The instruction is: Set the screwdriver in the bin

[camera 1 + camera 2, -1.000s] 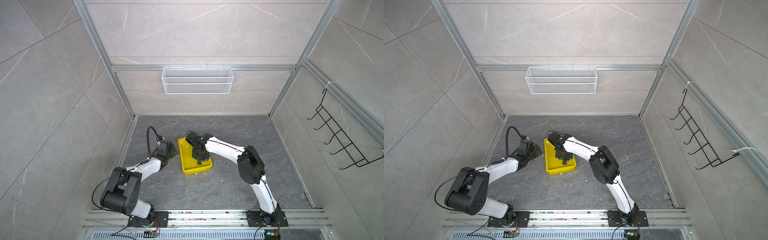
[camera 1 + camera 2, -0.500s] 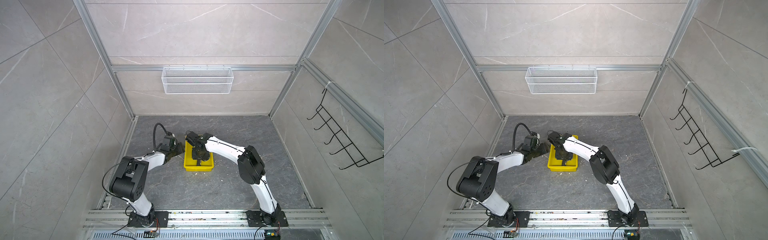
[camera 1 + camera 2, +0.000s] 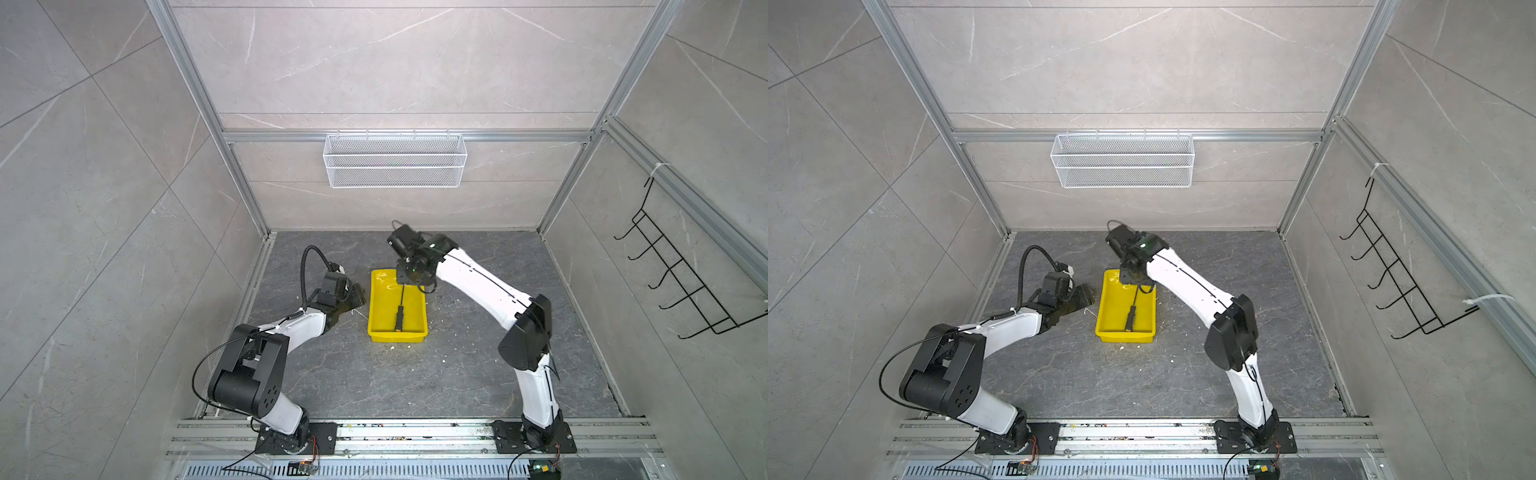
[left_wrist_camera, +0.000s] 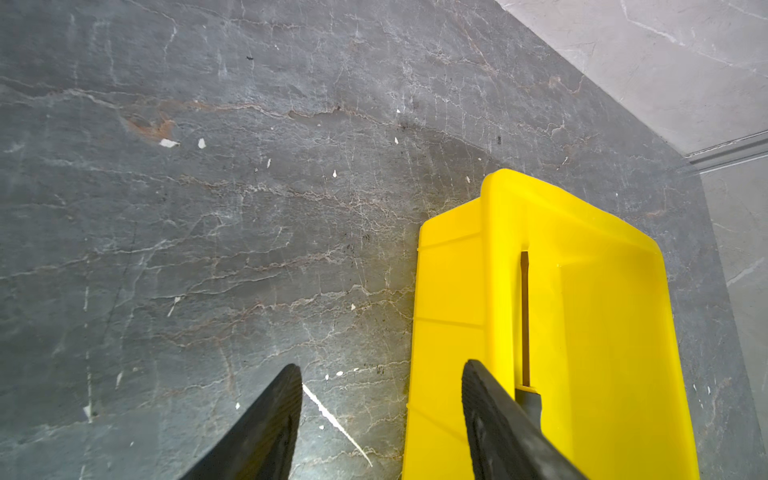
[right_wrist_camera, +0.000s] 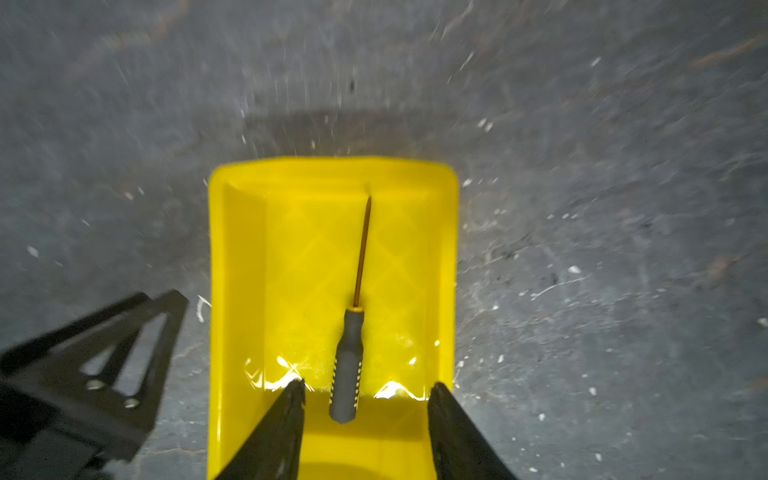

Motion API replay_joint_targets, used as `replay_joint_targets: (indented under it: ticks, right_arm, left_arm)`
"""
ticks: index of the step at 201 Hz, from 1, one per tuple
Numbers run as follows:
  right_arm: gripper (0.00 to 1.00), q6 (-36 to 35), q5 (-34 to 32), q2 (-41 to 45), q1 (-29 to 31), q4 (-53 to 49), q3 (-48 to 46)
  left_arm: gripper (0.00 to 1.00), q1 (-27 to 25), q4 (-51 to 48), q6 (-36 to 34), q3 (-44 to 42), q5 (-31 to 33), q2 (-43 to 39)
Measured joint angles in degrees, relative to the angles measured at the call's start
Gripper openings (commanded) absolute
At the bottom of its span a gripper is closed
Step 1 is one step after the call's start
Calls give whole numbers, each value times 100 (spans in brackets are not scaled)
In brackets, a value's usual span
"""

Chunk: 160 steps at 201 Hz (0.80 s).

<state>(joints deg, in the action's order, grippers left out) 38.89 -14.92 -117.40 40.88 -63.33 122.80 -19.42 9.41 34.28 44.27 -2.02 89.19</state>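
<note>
Screwdriver (image 3: 400,309) is in the bin (image 3: 397,335), lying flat on the bin floor along its length. In both top views the black handle is toward the near end and the thin shaft points to the far end. Nothing grips it. Same in a top view, screwdriver (image 3: 1131,314) inside bin (image 3: 1124,336). Right wrist view shows the screwdriver (image 5: 353,328) a bit off centre in the bin (image 5: 237,270), yellow dots along the handle, shaft tip close to the end wall. Right pincer (image 5: 368,386) is open and empty, with its two dark fingers (image 5: 286,419) spread on either side of the handle end and above it, clear of the tool. That view is motion-blurred. Left pincer (image 4: 382,370) is also open, with worktop (image 4: 208,249) and part of the bin's side wall seen between its fingers. It sits low just beside the bin's left long wall (image 4: 449,291); contact with the wall cannot be told. Left pincer (image 3: 356,296) in a top view is on the bin's left. Bin stands on the dark grey worktop (image 3: 415,374), which is littered with small white flecks. White wire basket (image 3: 395,160) hangs on the back wall and a black hook rack (image 3: 681,286) on the right wall.
</note>
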Motion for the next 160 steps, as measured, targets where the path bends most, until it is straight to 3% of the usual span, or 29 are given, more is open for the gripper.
replay_joint_targets:
  ticks: [23,47,68,90,114,160]
  right_arm:
    - [59,-354,15,782,-511,238,-210]
    - [70,-728,26,1915,-1097,1001,-1475]
    - [76,-1303,-186,3099,-1425,2424,-3421]
    - [75,-2131,-723,3978,-1478,4328,-5582]
    - [75,-2911,-1388,3807,-1735,6089,-7213]
    - [75,-3432,-1987,3167,-2481,7530,-7949]
  left_arm:
    - [64,0,0,0,0,22,-2]
    - [64,0,0,0,-46,57,-59]
    - [64,0,4,0,-90,96,-114]
    - [64,0,7,0,-90,118,-114]
    - [64,0,7,2,-92,149,-114]
    - [64,0,7,2,-131,201,-149]
